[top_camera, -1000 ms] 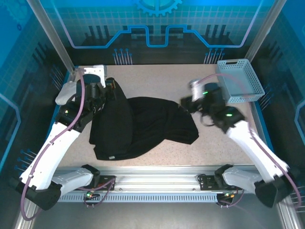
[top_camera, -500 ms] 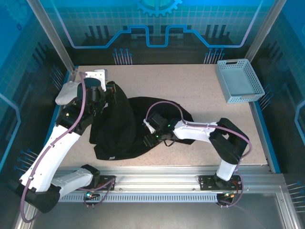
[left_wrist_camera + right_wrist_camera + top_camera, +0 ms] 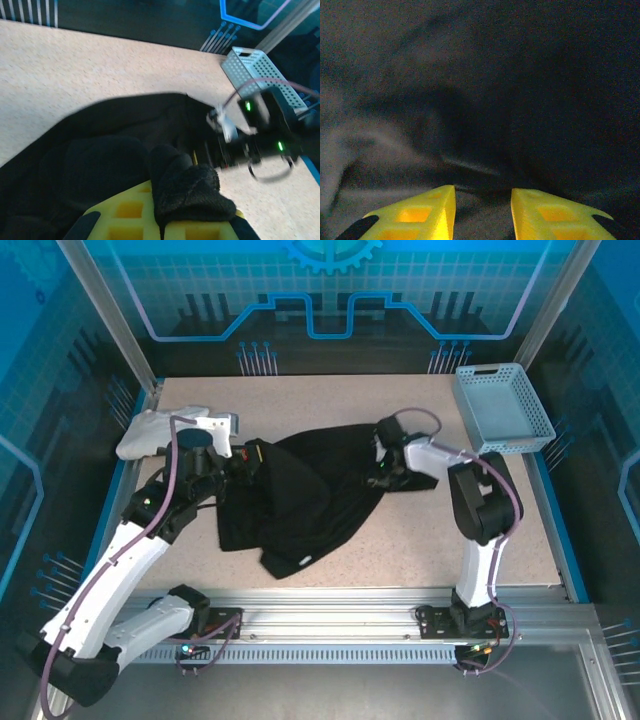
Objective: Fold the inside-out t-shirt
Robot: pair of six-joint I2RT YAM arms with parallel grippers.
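The inside-out t-shirt [image 3: 310, 495] lies crumpled and black across the middle of the table, with a small tag at its near hem. My left gripper [image 3: 256, 456] is at the shirt's left edge. In the left wrist view its yellow fingers [image 3: 125, 212] are shut on a bunched fold of the black cloth [image 3: 187, 192]. My right gripper [image 3: 384, 477] sits low over the shirt's far right edge. In the right wrist view that gripper [image 3: 482, 192] is open, its fingers apart just above dark cloth [image 3: 485, 100] with nothing pinched between them.
A pale perforated basket [image 3: 501, 410] stands at the back right corner and shows in the left wrist view too [image 3: 260, 70]. A white folded garment [image 3: 150, 432] lies at the back left, behind my left arm. Bare speckled tabletop [image 3: 330, 400] runs behind the shirt.
My left gripper has pulled its held cloth rightward, and the shirt has shifted and spread toward the right. My right arm swung from the shirt's near middle to its far right edge.
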